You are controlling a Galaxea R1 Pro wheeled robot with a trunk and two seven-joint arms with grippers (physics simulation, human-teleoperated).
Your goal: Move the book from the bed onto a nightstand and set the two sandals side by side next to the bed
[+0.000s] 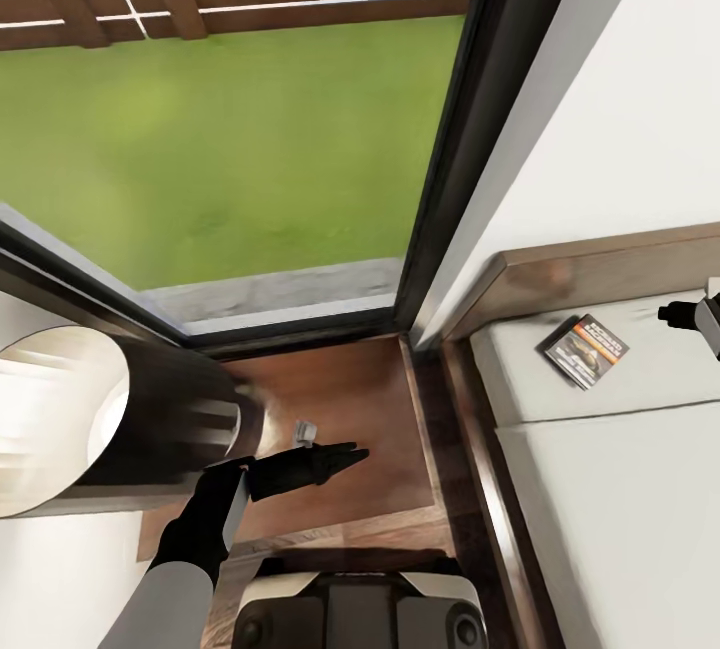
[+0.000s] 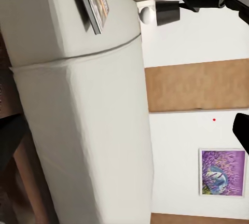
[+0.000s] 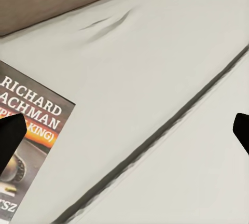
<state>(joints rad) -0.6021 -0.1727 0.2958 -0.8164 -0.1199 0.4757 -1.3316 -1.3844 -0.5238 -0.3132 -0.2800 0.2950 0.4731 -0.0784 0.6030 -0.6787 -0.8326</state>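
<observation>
Currently your right hand (image 3: 124,130) hovers spread wide over the paperback book (image 1: 585,349) on the bed (image 1: 620,489), not yet lined up for grasping it.

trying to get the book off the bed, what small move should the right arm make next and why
Probably slide the right gripper sideways over the book, then lower. The book lies flat on the mattress of the bed near the headboard, ungrasped. In the right wrist view the open fingertips straddle bare mattress, with the book only under one finger, so it is off-centre.
</observation>
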